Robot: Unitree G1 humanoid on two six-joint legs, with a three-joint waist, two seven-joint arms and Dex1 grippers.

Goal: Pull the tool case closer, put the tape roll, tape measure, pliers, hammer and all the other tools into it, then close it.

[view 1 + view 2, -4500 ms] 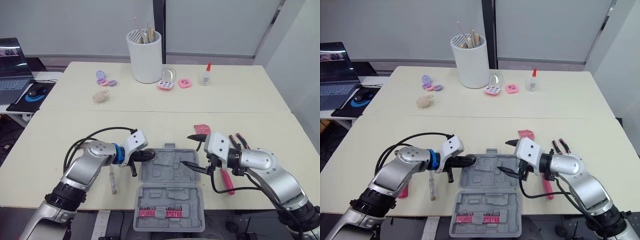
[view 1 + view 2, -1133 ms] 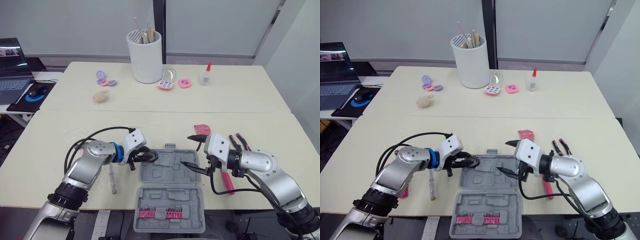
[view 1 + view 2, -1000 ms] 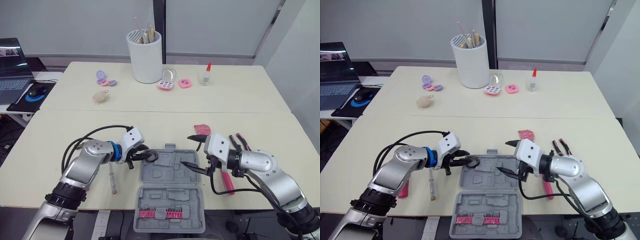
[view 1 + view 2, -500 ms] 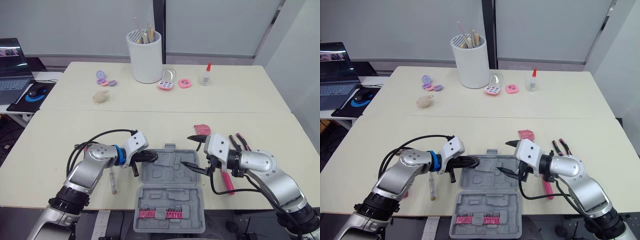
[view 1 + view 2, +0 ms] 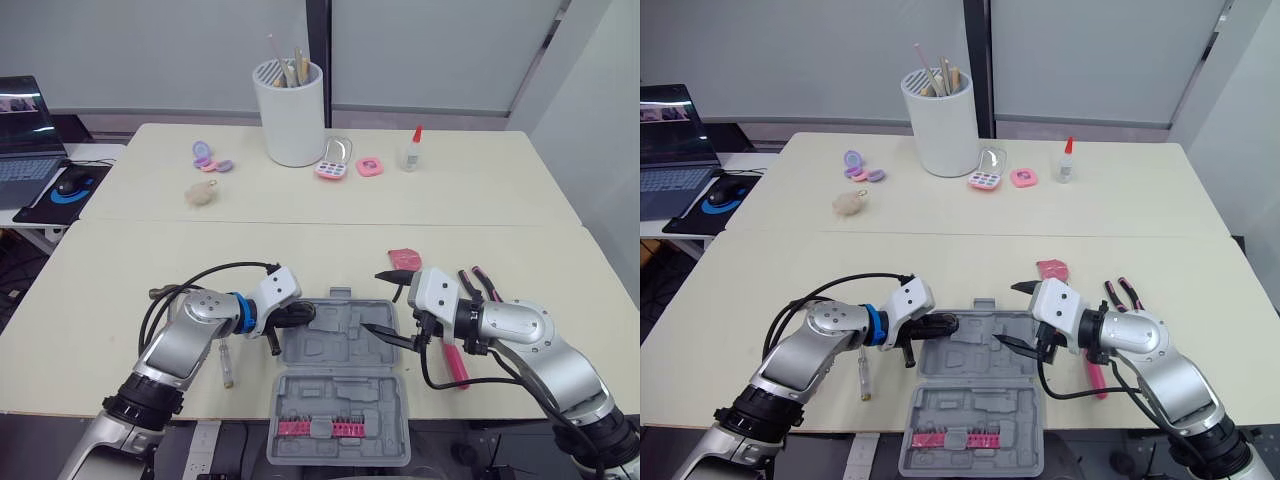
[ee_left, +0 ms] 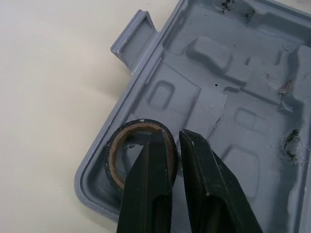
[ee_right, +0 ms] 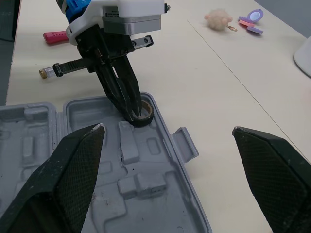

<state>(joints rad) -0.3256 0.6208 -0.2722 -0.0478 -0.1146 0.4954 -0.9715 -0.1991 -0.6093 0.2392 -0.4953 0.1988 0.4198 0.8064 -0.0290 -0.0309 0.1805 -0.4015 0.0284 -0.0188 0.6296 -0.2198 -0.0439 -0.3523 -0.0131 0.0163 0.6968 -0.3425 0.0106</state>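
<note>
Left wrist view: left gripper [image 6: 175,135], nearly closed, pinched the black tape roll [image 6: 114,162] inside the open grey plastic tool case [image 6: 233,87]. Left eye view: roll at the case's ten o'clock; right gripper [image 5: 383,303] gaped wide, empty. Released askew, the roll could stop the case closing.

The tool case [image 6: 243,97] is moulded grey plastic, matt, with dark scuffs in some recesses. At the lower left of the left wrist view, the tape roll [image 6: 138,124] has a faintly shiny black outside and a brown cardboard core. The fingers [image 6: 146,194] of the left gripper [image 6: 171,138] are smooth black with a dull sheen. The table [image 6: 48,73] is smooth, matt cream.
</note>
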